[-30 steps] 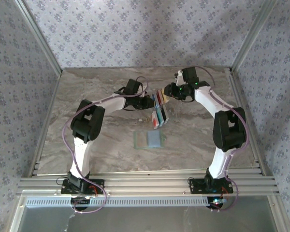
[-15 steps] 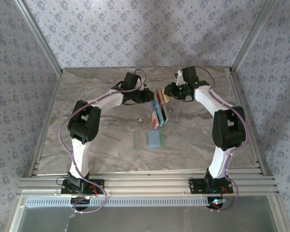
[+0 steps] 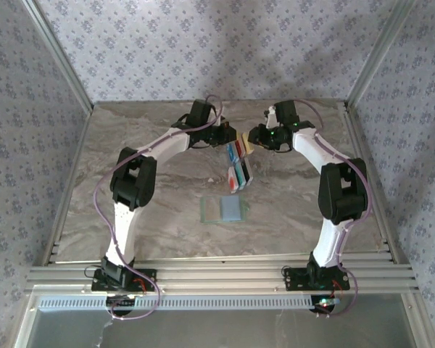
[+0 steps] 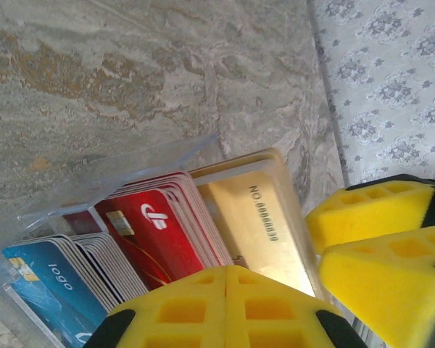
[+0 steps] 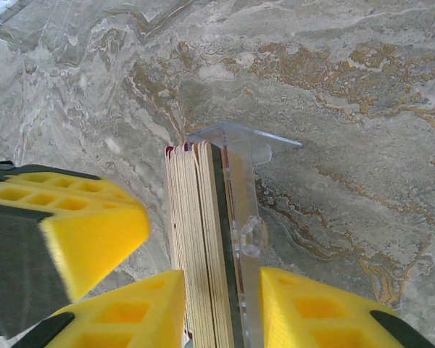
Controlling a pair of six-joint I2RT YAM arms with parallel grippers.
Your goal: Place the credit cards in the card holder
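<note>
A clear rack (image 3: 241, 176) near the table's middle holds the credit cards upright in rows: tan (image 4: 255, 217), red (image 4: 158, 235) and blue (image 4: 47, 279). My left gripper (image 4: 226, 270) is shut, its yellow fingers pressed together right over the top edges of the red and tan cards; no card shows between them. My right gripper (image 5: 222, 286) straddles the rack's far end, one finger near the tan stack (image 5: 196, 239) and the other near the clear end wall (image 5: 241, 217). The pale green card holder (image 3: 212, 210) lies flat nearer the arms, a bluish card (image 3: 233, 209) on it.
Both grippers (image 3: 230, 138) (image 3: 251, 139) crowd together at the rack's far end, almost touching. The right gripper's yellow fingers (image 4: 377, 232) sit just right of the tan cards. Marble tabletop (image 3: 154, 204) surrounds the rack, with patterned walls (image 3: 29, 145) on three sides.
My left gripper has moved along the rack toward its far end, next to the right gripper, and closed fully. The right arm, rack and card holder have stayed put.
</note>
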